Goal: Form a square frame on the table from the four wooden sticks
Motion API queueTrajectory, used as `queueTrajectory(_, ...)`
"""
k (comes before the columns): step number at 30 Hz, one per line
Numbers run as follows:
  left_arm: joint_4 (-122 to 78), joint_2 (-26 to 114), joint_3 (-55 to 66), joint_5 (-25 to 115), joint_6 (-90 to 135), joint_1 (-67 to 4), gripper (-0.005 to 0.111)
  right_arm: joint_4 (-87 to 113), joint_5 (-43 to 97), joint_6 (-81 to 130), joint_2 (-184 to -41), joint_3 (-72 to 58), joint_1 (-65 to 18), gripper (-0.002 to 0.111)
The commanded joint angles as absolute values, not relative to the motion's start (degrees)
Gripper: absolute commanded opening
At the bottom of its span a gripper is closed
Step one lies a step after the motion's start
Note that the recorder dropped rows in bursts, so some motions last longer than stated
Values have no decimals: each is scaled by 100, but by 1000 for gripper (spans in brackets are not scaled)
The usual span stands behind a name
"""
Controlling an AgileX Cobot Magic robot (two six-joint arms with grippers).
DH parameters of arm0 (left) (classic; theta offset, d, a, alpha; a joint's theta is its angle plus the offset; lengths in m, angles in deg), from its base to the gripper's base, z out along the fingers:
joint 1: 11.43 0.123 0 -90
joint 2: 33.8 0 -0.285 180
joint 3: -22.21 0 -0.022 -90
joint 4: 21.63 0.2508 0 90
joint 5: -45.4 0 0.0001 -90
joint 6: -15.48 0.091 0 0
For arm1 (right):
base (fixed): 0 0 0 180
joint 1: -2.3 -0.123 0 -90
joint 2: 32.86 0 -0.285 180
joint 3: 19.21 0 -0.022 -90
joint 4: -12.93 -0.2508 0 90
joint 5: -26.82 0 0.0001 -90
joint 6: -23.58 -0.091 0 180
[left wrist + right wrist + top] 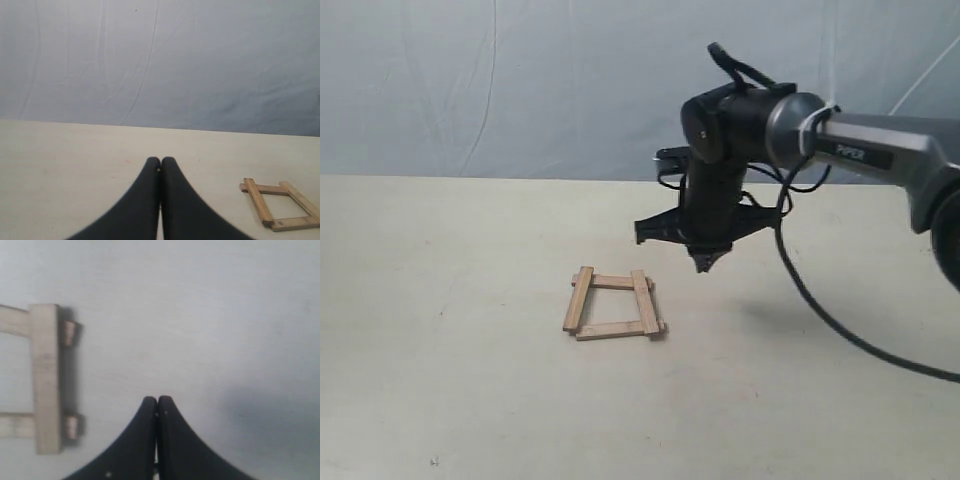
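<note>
- Four short, flat, light-brown wooden sticks (645, 302) lie in the exterior view as a small open square frame (617, 329) on the broad, pale beige matte table (440, 380). The task is judged essentially complete, with minor corner squaring at most left to do. Two sticks have long axes running away from the camera and rest across the ends of the two running left to right. The black right gripper (705, 264) hovers near the frame's right side, apart from it, fingers together and empty.
- Left wrist view: the black left gripper (160, 161) is closed on nothing. The square frame (259, 201) lies well apart from it.
- Right wrist view: the right gripper (157, 401) is closed and empty. One stick (46, 377) crosses two others; blur probably hides the corner fit.
</note>
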State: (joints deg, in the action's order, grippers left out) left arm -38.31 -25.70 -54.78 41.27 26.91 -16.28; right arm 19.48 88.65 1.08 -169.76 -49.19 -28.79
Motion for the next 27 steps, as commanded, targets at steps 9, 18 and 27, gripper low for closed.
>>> queueTrajectory(9,-3856,-2601,-5501,4149,2667,-1772,0,1293,6051,1897,-13778,110,6,-1)
queueTrajectory(18,-3847,-2601,-5501,4097,2667,-1772,0,1293,2410,1759,-10984,3276,214,-1)
queueTrajectory(27,-3847,-2601,-5501,4097,2667,-1772,0,717,131,1902,-8371,5801,230,-1)
